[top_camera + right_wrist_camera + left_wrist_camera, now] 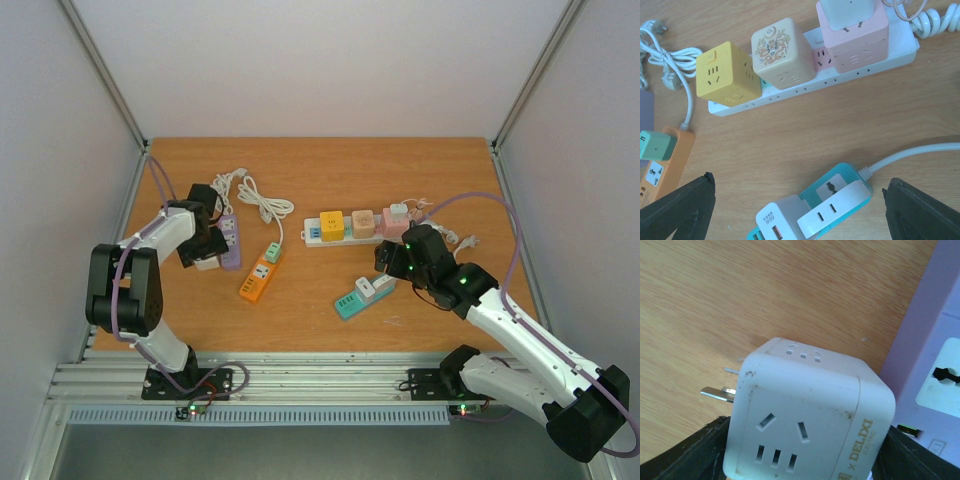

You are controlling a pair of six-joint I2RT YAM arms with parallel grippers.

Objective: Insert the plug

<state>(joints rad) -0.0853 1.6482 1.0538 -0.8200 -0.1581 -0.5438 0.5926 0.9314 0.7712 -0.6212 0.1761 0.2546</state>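
Plug about to be gripped beside purple strip, not inserted

The plug [805,420], a white cube with sockets on its faces, was between the black fingers of the left gripper [802,462], which were still closing on it. It lay on the table [740,300] near the left edge, just beside the purple strip [925,355]. Its metal prongs [717,393] were turned away from that strip, toward bare wood. One socket of the purple strip was seen at the right edge of the left wrist view, unoccupied.

The right gripper [800,210] was spread wide with nothing grasped, its fingers set well apart at the lower corners of the right wrist view. It was poised above the teal strip [840,172], into which a white adapter [832,212] was fitted. Beyond it lay the white strip [900,55], loaded with a yellow cube [725,75], a cream cube [780,52] and a pink cube [855,37] in a row. An orange strip [662,167] with a green plug [657,145] seated in its end was seen at the left of that view, between the two arms.
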